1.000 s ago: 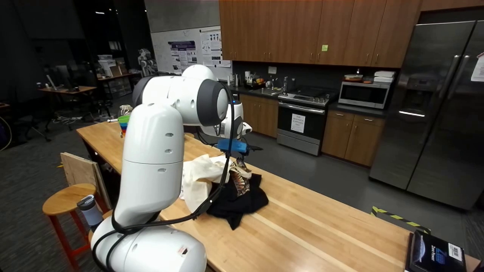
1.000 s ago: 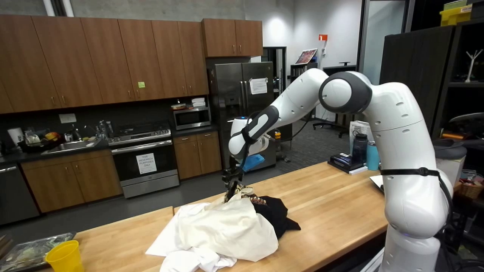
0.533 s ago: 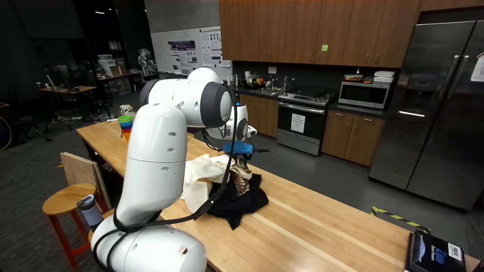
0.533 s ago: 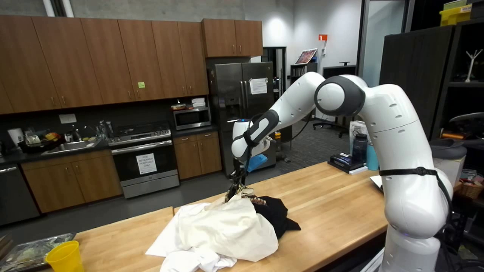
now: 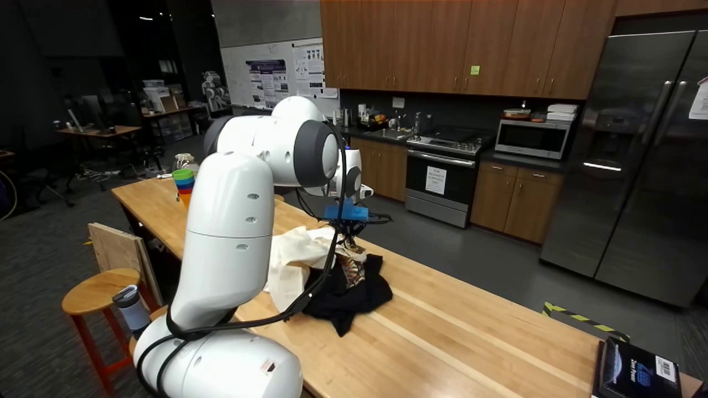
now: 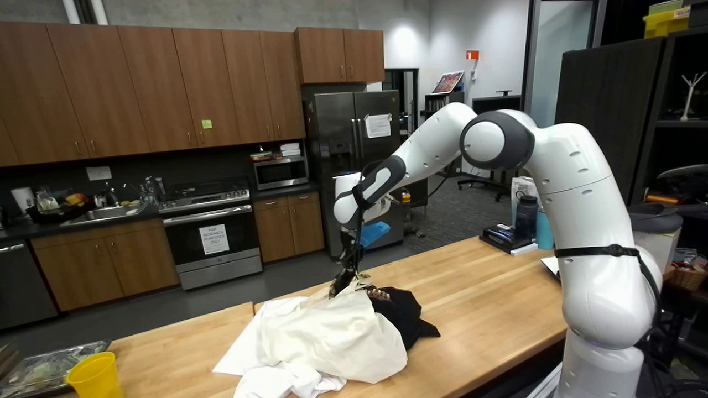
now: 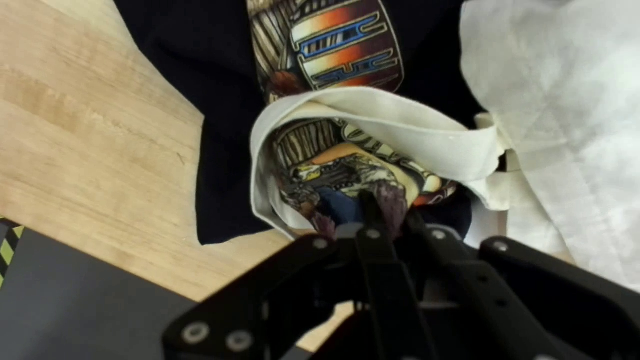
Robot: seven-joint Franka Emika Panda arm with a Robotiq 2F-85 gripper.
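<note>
The gripper (image 7: 392,212) is pinching a bunched fold of the black printed shirt (image 7: 235,150), fingers close together on either side of the print. Shirt lies rumpled on the counter (image 6: 470,309), near an edge. Main obstruction: a cream strap (image 7: 430,142) loops around the pinched spot. The cream tote bag (image 6: 332,331) is heaped right against the shirt and hides part of it in an exterior view; white cloth (image 6: 282,381) spreads out from under the bag. The arm's black cable (image 5: 265,321) crosses in front of bag and shirt in an exterior view. Well apart on the counter: yellow cup (image 6: 97,376) toward one end; black box (image 6: 500,237), dark water bottle (image 6: 526,218), turquoise tumbler (image 6: 545,229) toward the other.
</note>
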